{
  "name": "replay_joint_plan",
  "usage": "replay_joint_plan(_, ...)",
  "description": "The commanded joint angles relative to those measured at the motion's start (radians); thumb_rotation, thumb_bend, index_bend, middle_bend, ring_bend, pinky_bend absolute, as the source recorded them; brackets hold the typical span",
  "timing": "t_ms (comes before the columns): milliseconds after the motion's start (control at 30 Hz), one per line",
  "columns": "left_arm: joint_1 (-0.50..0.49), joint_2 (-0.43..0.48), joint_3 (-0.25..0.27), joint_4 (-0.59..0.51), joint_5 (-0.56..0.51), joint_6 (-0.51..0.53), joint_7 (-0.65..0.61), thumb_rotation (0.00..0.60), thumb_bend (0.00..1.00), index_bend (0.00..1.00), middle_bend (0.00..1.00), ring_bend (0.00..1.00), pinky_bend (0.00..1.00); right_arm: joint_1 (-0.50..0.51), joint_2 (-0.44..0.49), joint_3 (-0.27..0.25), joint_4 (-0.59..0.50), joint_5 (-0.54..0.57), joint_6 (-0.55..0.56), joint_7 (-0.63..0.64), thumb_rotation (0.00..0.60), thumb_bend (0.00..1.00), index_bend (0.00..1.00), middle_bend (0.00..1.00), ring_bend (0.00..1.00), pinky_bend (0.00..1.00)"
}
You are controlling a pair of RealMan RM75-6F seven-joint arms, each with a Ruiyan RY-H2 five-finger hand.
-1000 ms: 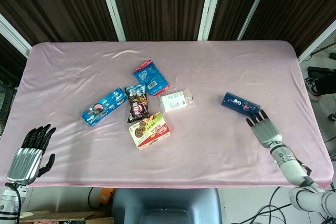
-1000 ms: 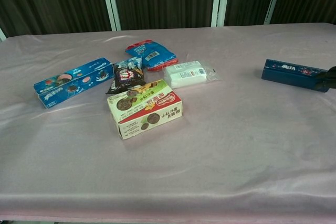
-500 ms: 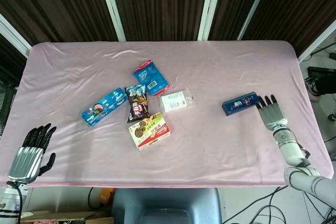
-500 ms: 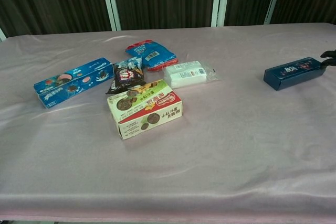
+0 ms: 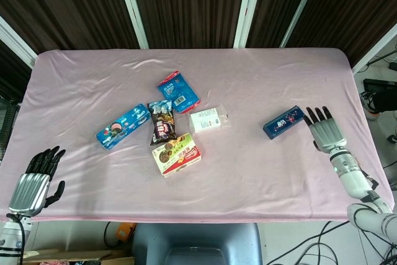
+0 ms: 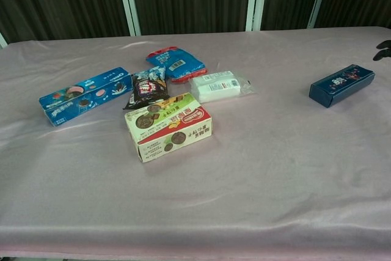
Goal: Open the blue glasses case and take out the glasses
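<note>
right hand [image 5: 325,131]: fingers spread, holding nothing (just beside case) | blue glasses case [image 5: 283,121]: lid down

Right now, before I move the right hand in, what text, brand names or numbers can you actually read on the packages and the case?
None can be read for certain.
Long blue biscuit box: cookie pictures, lettering blurred.
Yellow, red and green biscuit box: characters too small.
Dark snack bag: print blurred.
Blue and red packet: white label, unreadable.
Clear-wrapped white pack: print too faint.
Blue glasses case: lid print blurred.
</note>
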Motion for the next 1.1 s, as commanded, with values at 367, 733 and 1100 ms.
replay_joint_plan(367,-0.008,-0.011,-0.003,0.002,-0.012,-0.015,0.021,0.600,0.44,0.00,0.02,0.00,0.11,0.075,-0.176,0.046,0.242,-0.085,-0.050,0.006,0.600,0.48,0.19,0.00,0.00,0.00)
replay_joint_plan(733,-0.007,-0.017,-0.016,0.001,-0.036,-0.011,0.012,0.600,0.44,0.00,0.01,0.01,0.12,0.155,-0.303,0.096,0.314,-0.019,-0.172,-0.147,0.600,0.48,0.19,0.00,0.00,0.00)
replay_joint_plan(1100,0.001,-0.011,-0.018,0.001,-0.033,0.007,-0.007,0.600,0.44,0.00,0.01,0.01,0.12,0.147,-0.314,0.109,0.313,0.022,-0.196,-0.203,0.600,0.48,0.49,0.00,0.00,0.00)
